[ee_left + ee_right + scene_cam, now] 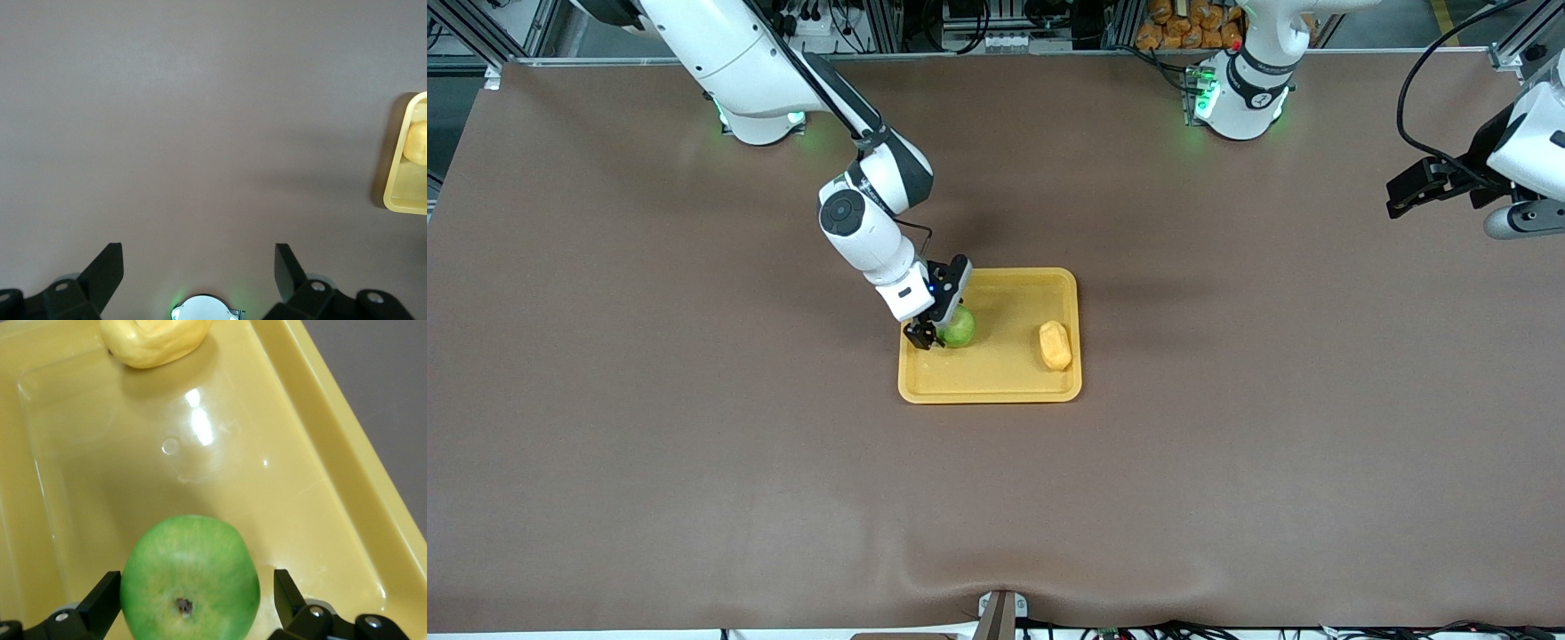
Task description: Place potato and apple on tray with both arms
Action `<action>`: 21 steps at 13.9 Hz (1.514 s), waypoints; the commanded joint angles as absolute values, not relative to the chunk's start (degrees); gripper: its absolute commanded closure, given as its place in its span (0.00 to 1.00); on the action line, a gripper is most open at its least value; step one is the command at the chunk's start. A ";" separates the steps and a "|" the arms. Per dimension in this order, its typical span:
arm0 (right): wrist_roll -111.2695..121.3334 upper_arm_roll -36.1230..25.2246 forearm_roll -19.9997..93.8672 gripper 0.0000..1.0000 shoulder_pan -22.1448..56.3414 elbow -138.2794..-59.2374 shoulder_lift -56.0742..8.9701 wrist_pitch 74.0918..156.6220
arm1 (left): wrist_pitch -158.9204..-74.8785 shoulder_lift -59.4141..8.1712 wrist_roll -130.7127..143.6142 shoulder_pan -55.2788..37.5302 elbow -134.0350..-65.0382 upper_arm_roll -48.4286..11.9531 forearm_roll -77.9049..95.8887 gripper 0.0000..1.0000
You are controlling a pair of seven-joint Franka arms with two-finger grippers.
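Right tool (947,327): my right arm reaches down into the tray, its tool low over the apple; in the right wrist view the fingers (107,600) stand spread on either side of the fruit, a sliver of gap showing at the right flank, so nothing is pinched
Apple (959,329): green, sitting on the tray floor near the tray edge toward the right arm's end of the table, stem dimple turned up toward my wrist camera
Potato (1055,345): yellow-orange, lying on the tray floor close to the tray edge toward the left arm's end of the table, well apart from the apple
Tray (996,391): yellow, flat on the table around its middle, rim raised all round
Left tool (1409,191): my left arm waits, its tool up in the air above the table edge at its own end; the left wrist view shows the fingers (107,270) spread wide with bare table and a white robot base between them, and a corner of the tray with the potato off to one side
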State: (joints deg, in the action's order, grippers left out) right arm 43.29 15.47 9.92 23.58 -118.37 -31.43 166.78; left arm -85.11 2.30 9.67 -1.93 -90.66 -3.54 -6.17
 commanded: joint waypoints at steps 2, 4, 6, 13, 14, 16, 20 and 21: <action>42.45 15.56 10.02 0.00 21.45 -118.57 -25.68 158.07 | -84.29 2.02 8.36 -1.41 -90.09 -3.95 -6.41 0.00; 42.45 15.56 9.93 0.00 18.91 -118.21 -21.47 149.98 | -84.90 2.28 7.30 -1.23 -90.00 -3.87 -4.41 0.00; 42.54 15.56 9.93 0.00 16.01 -118.21 -17.25 143.12 | -85.69 2.55 7.29 1.83 -90.00 -3.87 -0.63 0.00; 42.80 15.56 9.93 0.00 0.12 -116.64 -5.29 126.85 | -85.78 2.64 7.64 1.58 -90.00 -5.00 -0.26 0.00; 42.80 15.56 9.93 0.00 -2.61 -114.63 -4.84 123.78 | -85.87 2.64 8.17 1.67 -90.00 -6.14 -0.35 0.00; 42.80 15.47 9.93 0.00 -7.54 -109.19 -4.49 115.97 | -85.78 2.72 8.70 1.76 -90.09 -6.94 -0.44 0.00; 40.27 7.26 9.49 0.00 -6.19 -102.57 -1.85 106.18 | -86.92 2.11 8.44 1.93 -89.74 -6.94 -0.44 0.00; 39.04 2.42 9.49 0.00 -3.19 -102.22 -1.58 104.34 | -87.01 2.11 8.35 2.02 -89.65 -6.94 -0.44 0.00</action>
State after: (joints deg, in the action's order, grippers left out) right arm 42.03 9.21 9.88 -8.37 -102.73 -2.84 106.93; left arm -86.52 2.10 8.47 1.60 -90.11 -6.77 -0.56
